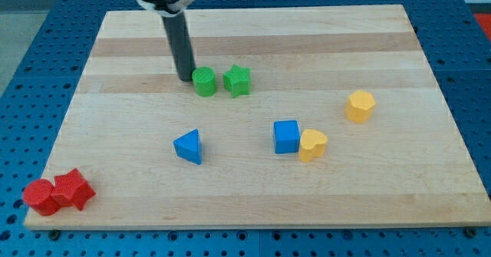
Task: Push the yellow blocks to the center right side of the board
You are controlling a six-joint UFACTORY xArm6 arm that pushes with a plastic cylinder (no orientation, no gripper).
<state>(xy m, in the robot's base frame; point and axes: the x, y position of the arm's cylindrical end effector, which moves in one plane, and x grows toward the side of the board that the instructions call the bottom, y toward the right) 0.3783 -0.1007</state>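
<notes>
A yellow hexagonal block (360, 105) sits at the view's right, about mid-height on the wooden board (253, 196). A yellow heart-shaped block (311, 144) lies lower and to its left, touching a blue cube (286, 136). My tip (186, 79) rests on the board in the upper middle, right against the left side of a green round block (204, 81). It is far to the left of both yellow blocks.
A green star-shaped block (238, 80) sits just right of the green round block. A blue triangular block (189, 146) lies left of centre. A red round block (40, 196) and a red star-shaped block (73, 189) sit at the bottom left corner.
</notes>
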